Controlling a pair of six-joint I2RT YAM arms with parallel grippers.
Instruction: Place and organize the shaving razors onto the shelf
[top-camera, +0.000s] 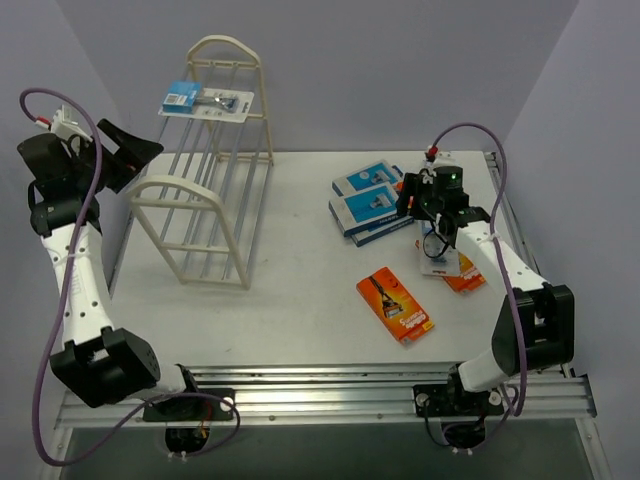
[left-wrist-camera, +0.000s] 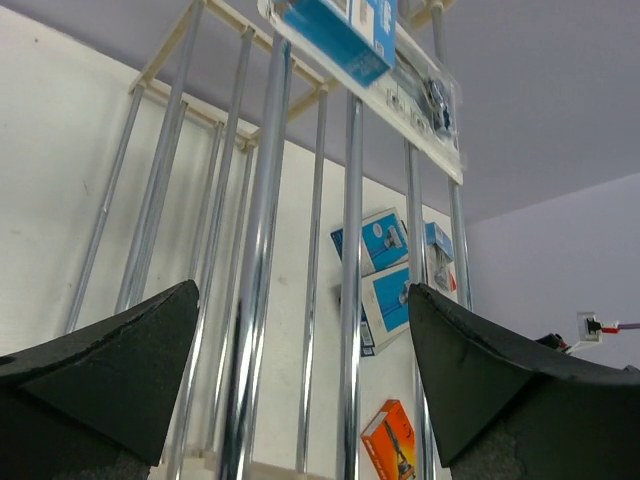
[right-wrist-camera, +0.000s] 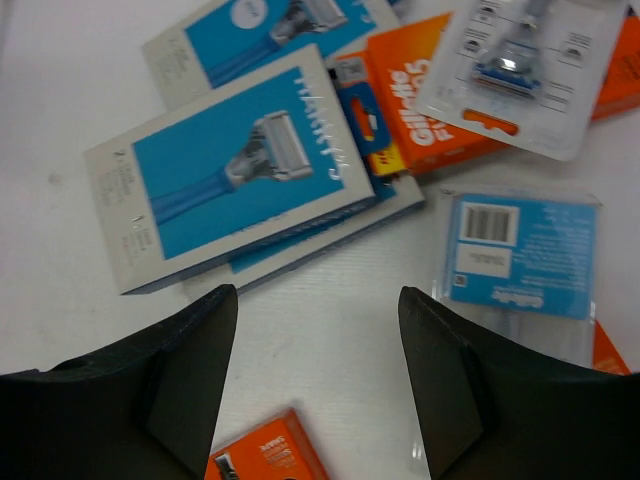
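Observation:
The cream-white shelf (top-camera: 205, 215) stands at the left of the table. One blister card with a blue header (top-camera: 205, 102) lies on its top rods; it also shows in the left wrist view (left-wrist-camera: 370, 50). My left gripper (top-camera: 125, 152) is open and empty, raised beside the shelf's left side, with the rods (left-wrist-camera: 265, 250) in front of it. My right gripper (top-camera: 415, 205) is open and empty above the pile at the right. Under it lie blue-and-white boxes (right-wrist-camera: 235, 165), an orange box (right-wrist-camera: 420, 100), a blister card (right-wrist-camera: 520, 255) and another blister card (right-wrist-camera: 525, 60).
A single orange box (top-camera: 395, 308) lies alone in the middle front; it shows in the right wrist view (right-wrist-camera: 265, 460). Another orange pack (top-camera: 462, 275) lies under a blister card at the right. A metal rail (top-camera: 320, 385) runs along the near edge.

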